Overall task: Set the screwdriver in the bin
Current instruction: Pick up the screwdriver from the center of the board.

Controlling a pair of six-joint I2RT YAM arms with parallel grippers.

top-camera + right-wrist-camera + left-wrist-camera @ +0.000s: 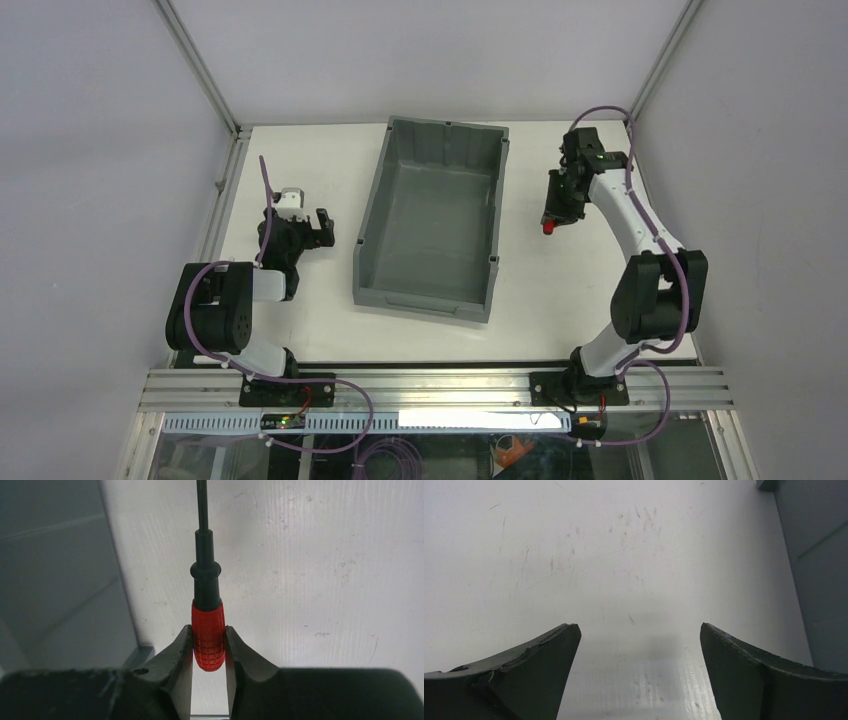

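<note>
Screwdriver (207, 639): red handle clamped by right gripper (208, 628), just outside right wall of bin (430, 225). Grasped; carry-over and release remain. Left gripper (639, 630): spread wide, empty.

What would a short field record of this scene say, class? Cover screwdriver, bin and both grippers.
screwdriver: red handle clamped in the right gripper, outside the bin, on its right side
bin: grey, open-topped, nothing visible inside
left gripper: open, empty, over the table left of the bin
task state: screwdriver not yet in bin
</note>
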